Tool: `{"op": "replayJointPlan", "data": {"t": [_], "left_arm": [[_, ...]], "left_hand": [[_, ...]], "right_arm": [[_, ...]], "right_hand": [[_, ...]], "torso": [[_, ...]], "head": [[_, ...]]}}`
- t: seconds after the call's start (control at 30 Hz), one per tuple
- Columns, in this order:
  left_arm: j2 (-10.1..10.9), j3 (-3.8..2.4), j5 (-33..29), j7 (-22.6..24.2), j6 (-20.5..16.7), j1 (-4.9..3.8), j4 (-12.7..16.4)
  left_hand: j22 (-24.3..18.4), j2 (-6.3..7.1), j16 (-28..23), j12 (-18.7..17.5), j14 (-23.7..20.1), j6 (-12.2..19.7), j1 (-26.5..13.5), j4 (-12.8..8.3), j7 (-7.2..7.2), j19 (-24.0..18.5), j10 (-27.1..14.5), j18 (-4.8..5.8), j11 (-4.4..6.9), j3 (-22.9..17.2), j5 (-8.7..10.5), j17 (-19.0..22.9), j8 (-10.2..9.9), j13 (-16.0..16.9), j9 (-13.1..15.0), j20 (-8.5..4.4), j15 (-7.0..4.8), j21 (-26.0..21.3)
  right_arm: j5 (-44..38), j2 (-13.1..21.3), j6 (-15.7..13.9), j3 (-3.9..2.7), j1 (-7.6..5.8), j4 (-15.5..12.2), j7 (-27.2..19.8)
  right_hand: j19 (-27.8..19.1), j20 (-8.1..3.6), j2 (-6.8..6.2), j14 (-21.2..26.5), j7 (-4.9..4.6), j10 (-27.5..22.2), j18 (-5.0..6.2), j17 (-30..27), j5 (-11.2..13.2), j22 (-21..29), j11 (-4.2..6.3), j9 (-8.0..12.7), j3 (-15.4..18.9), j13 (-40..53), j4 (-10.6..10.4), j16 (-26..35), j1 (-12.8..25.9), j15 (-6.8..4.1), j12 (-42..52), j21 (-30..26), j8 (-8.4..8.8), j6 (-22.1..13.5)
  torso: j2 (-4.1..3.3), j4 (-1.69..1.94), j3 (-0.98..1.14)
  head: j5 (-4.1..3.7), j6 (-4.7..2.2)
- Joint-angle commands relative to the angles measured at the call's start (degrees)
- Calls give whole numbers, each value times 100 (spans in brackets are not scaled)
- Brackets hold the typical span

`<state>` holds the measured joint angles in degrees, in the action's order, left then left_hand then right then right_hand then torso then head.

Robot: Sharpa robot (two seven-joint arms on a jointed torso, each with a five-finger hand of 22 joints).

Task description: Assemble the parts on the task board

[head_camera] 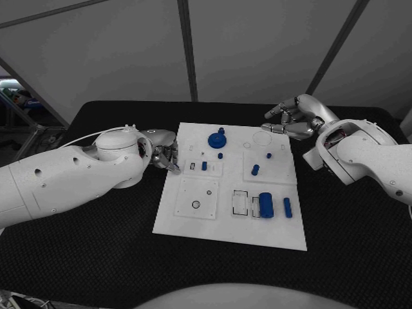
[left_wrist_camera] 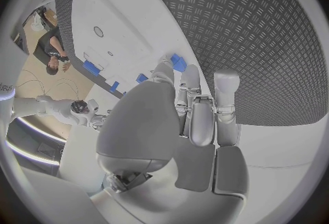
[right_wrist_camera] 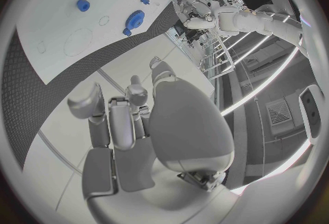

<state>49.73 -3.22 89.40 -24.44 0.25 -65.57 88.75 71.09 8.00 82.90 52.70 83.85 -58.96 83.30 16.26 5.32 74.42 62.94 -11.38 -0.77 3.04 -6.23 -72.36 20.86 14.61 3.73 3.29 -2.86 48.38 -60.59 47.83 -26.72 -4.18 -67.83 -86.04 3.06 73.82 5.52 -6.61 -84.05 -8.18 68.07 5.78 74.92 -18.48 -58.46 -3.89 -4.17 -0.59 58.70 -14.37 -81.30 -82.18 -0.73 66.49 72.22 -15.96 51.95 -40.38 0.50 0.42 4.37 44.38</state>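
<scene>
The white task board lies mid-table. On it sit a blue gear-shaped part, a thick blue cylinder, a slim blue pin and several small blue pegs. My left hand hangs at the board's left edge with its fingers pointing down. In the left wrist view a small blue part sits pinched between this hand's thumb tip and a fingertip. My right hand hovers over the board's far right corner, fingers loosely bent and holding nothing. The right wrist view looks past that hand to the gear-shaped part.
Black matting surrounds the board on all sides. A square inset plate with a round hole lies at the board's near left. An outlined rectangular slot sits beside the thick cylinder.
</scene>
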Motion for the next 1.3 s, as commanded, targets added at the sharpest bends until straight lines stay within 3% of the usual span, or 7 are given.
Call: {"op": "replayJointPlan", "data": {"t": [0.03,0.53,1.3], "left_arm": [[8,3,-68,52,-172,2,10],[62,0,-72,-5,-162,9,56],[86,-1,-157,-63,25,12,66]], "left_hand": [[15,42,30,47,81,35,-124,5,10,26,-27,352,-42,97,-41,-6,-47,33,3,42,48,31],[23,76,28,86,78,35,-215,14,18,21,-57,345,-52,210,-64,-2,-87,67,7,54,58,8],[122,-12,85,145,126,-81,-173,-10,-19,97,-32,371,-20,232,-89,-142,-66,108,25,51,39,179]], "right_arm": [[-14,3,12,-3,-7,-7,-30],[-14,3,17,-3,-7,-2,-32],[-14,-11,27,-3,-1,13,-35]], "right_hand": [[-4,-34,50,-270,-4,-2,59,144,-30,5,55,8,-2,-9,-3,21,3,-25,-5,-31,-23,30],[-4,-34,50,-270,-4,-2,59,144,-30,5,55,8,-2,-9,-3,21,3,-25,-5,-31,-23,30],[-4,-34,50,-270,-4,-2,59,144,-30,5,55,8,-2,-9,-3,21,3,-25,-5,-31,-23,30]], "torso": [[3,3,-1],[2,4,-6],[0,4,-1]], "head": [[0,1],[8,-2],[12,6]]}}
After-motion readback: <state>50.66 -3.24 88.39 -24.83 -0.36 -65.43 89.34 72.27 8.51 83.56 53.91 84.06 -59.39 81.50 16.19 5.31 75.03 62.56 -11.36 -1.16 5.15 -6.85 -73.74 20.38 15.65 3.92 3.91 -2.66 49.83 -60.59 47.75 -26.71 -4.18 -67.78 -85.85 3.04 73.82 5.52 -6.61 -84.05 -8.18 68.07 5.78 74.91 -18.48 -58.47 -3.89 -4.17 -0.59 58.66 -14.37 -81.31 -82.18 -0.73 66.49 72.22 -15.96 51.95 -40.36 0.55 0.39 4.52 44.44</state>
